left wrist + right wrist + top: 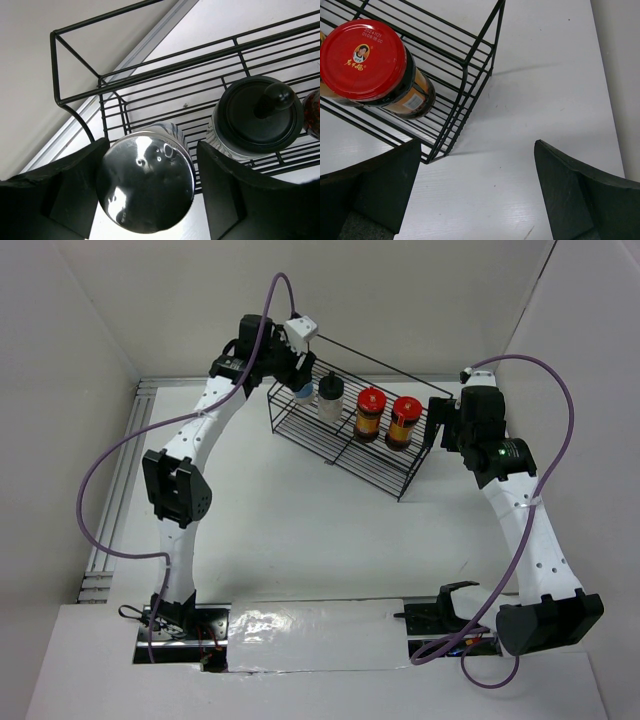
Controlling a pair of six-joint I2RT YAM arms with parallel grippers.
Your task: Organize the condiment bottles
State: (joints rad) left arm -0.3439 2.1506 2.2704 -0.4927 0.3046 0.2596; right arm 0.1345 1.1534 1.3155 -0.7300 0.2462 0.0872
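Note:
A black wire rack [300, 430] holds the four jars in a row. From the left they are the white jar with a blue label [301, 392], the pale black-capped jar [330, 397] and two red-capped jars [370, 412] [404, 420]. My left gripper [297, 375] hangs over the white jar. In the left wrist view its shiny grey cap [145, 182] sits between my fingers [75, 195]. The jaws stand apart, with a thin gap on the right side. The black-capped jar [257, 115] stands just right of it. My right gripper [477, 190] is open and empty beside the rack's right end, near a red-capped jar [365, 60].
White walls close in the table at the back and on both sides. An aluminium rail [115, 490] runs along the left edge. A black stand [445, 605] sits near the right arm's base. The rack's right end frame [470, 85] is close to my right gripper.

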